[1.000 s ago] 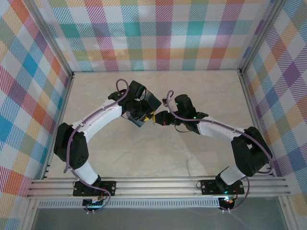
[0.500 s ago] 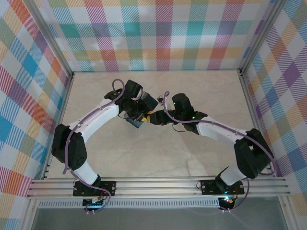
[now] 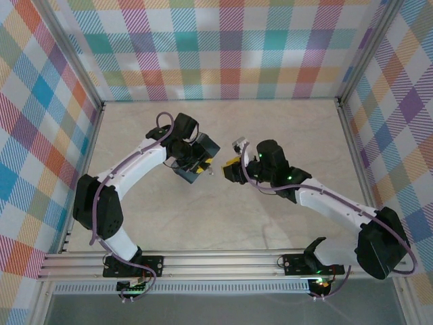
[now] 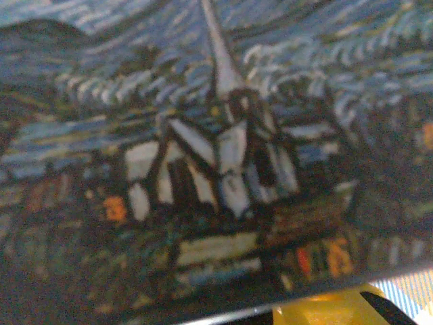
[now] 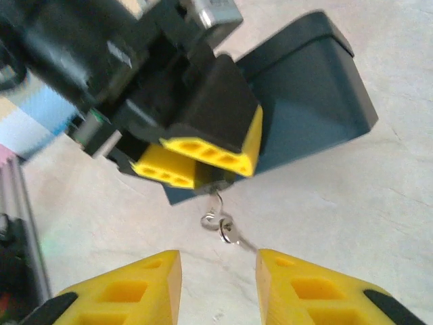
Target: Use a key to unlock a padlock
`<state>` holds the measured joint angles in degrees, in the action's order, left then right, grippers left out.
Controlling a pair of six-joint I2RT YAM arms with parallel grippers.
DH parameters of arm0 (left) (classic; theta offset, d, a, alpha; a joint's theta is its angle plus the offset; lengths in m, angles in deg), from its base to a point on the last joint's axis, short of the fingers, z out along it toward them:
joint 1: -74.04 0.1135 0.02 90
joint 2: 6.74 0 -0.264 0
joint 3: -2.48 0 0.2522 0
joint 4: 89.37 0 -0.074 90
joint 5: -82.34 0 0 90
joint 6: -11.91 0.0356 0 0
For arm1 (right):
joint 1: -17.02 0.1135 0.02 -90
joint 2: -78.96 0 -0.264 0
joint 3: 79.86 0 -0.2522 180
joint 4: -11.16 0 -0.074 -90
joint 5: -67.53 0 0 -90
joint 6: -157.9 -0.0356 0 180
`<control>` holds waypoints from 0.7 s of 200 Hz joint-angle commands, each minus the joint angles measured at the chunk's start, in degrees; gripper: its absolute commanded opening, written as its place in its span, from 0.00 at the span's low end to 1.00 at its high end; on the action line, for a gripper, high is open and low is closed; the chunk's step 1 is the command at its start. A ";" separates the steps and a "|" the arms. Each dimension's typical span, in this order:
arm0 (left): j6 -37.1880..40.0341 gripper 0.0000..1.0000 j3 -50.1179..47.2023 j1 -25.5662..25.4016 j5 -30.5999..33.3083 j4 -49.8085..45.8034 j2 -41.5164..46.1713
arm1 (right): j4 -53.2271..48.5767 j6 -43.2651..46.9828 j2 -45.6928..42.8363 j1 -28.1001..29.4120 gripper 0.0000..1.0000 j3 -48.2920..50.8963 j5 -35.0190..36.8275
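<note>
In the right wrist view the left gripper (image 5: 197,166) has its yellow pads pressed together on a small dark piece, which we take to be the padlock (image 5: 216,185). Its thin silvery shackle (image 5: 215,202) hangs down from it, just in front of the dark box (image 5: 311,101). A little ring (image 5: 224,228) dangles from that loop, and the key (image 5: 245,242) trails off it as a thin sliver above the table (image 5: 379,223). The right gripper (image 5: 218,263) is below them with its jaws partly open, one finger on each side of the key and touching nothing. We judge the key to be light, stiff and smooth. Because it hangs loose on the ring, it will probably swing or twist away at the first nudge. The best hold looks like the flat head end nearest the ring, taken across its broad faces so the blade stays free to enter the lock. The padlock is small and hard, so a pinch on its body should keep it steady. We cannot make out the keyhole.
</note>
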<state>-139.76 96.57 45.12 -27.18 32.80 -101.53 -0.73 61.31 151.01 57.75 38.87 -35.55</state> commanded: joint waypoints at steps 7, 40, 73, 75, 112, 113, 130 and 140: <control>1.34 0.07 3.15 0.40 -2.09 -1.09 -0.06 | 8.48 18.62 0.75 5.58 0.40 3.75 10.15; 0.94 0.07 3.75 0.36 -2.27 -2.02 0.03 | 16.96 29.32 2.48 9.26 0.39 4.58 13.81; 0.71 0.08 4.13 0.36 -2.52 -1.74 -0.05 | 21.25 36.71 6.59 11.54 0.34 4.04 18.60; 0.73 0.08 4.17 0.36 -2.53 -1.79 -0.03 | 21.53 37.04 6.78 11.62 0.34 4.08 18.75; 0.34 0.08 4.37 0.36 -2.84 -1.46 0.05 | 24.58 40.57 9.97 12.26 0.31 4.60 21.04; 0.38 0.08 4.33 0.36 -2.86 -1.46 0.04 | 24.76 40.63 10.05 12.22 0.31 4.65 21.10; 0.32 0.08 4.32 0.32 -3.09 -1.37 0.04 | 27.28 41.36 10.89 12.44 0.30 5.26 22.54; 0.36 0.08 4.35 0.36 -3.10 -1.28 0.04 | 28.32 41.80 11.22 12.51 0.29 5.41 23.43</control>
<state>-139.83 98.58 45.12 -28.26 30.48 -101.94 21.59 99.54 161.31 69.85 43.53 -15.38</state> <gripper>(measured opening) 0.317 0.295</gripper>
